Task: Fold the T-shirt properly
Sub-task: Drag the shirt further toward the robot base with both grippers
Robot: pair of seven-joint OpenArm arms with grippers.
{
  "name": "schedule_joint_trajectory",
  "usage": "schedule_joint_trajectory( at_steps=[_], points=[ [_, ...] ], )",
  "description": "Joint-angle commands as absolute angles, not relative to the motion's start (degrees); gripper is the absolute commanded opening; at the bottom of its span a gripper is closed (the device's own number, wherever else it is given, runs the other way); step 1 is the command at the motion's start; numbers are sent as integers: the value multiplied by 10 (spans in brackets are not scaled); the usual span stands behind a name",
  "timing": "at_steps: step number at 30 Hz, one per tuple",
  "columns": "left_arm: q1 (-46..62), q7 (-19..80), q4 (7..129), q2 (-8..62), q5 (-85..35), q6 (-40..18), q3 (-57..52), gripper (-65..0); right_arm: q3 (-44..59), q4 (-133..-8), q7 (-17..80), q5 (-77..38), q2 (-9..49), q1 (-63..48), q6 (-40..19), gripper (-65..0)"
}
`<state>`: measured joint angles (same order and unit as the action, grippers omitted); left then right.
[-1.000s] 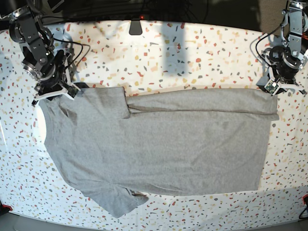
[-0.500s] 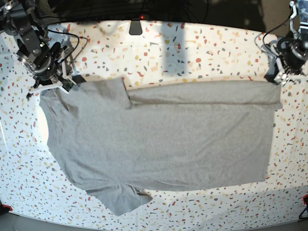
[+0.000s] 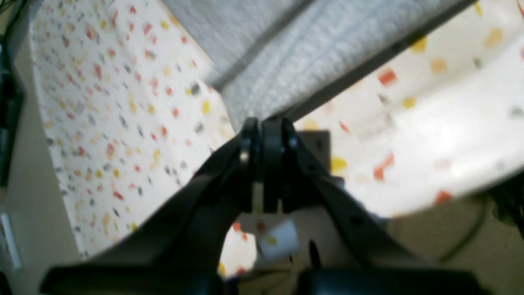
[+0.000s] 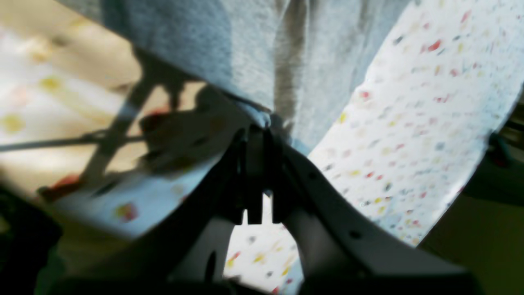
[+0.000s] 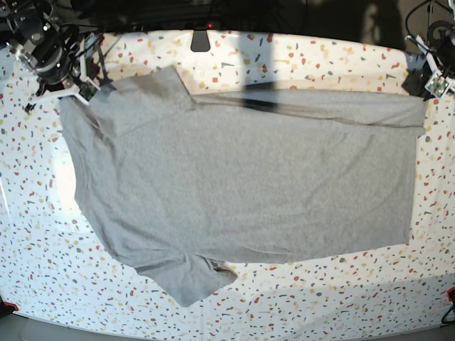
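Left wrist view: the left hand (image 3: 266, 127) is pinched closed on a hemmed corner of the T-shirt (image 3: 286, 53), whose grey cloth stretches away from the fingertips toward the top of the picture. Under it lies the white worktop (image 3: 102, 102), speckled red, yellow and grey, brightly lit on the right side.

Right wrist view: the right hand (image 4: 258, 135) is clamped closed on a bunched edge of the T-shirt (image 4: 229, 49); the cloth hangs in soft vertical folds above the fingertips. The speckled worktop (image 4: 409, 123) shows on the right, with dark shadows on the left.

Base view: the T-shirt (image 5: 249, 185) lies spread across the worktop (image 5: 320, 57), plain grey side up, one sleeve pointing to the near edge. The right hand (image 5: 89, 89) holds its far corner on the picture's left, the left hand (image 5: 429, 87) the far corner on the picture's right. The far edge is lifted, casting a shadow.
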<state>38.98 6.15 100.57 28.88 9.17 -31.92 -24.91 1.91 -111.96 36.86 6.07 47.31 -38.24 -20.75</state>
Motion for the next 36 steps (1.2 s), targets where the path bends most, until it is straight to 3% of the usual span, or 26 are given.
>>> schedule_joint_trajectory(
  at_steps=[1,11,19,20,21,23,25,36],
  points=[
    [398,51,1014,298,87,-315,-256,-650,32,-1131,369,68,484,-395,-201,-650],
    [430,51,1014,299,90,-315,-256,-650,49,-1138,366,60,484,-502,-143,-650],
    [429,51,1014,299,89,-315,-256,-650,49,-1144,367,38,482,-508,-131,-650],
    [429,51,1014,299,89,-315,-256,-650,49,-1144,367,38,482,-508,-131,-621],
    [429,51,1014,299,89,-315,-256,-614,49,-1144,367,38,482,-508,-131,-562],
    [429,51,1014,299,89,-315,-256,-458,49,-1147,371,38,482,-508,-131,-442],
    [429,51,1014,298,89,-315,-256,-375,49,-1154,371,39,482,-508,-131,-387],
    [424,51,1014,293,43,-288,-256,-373,49,-1246,358,43,483,-504,-125,-386]
  ],
)
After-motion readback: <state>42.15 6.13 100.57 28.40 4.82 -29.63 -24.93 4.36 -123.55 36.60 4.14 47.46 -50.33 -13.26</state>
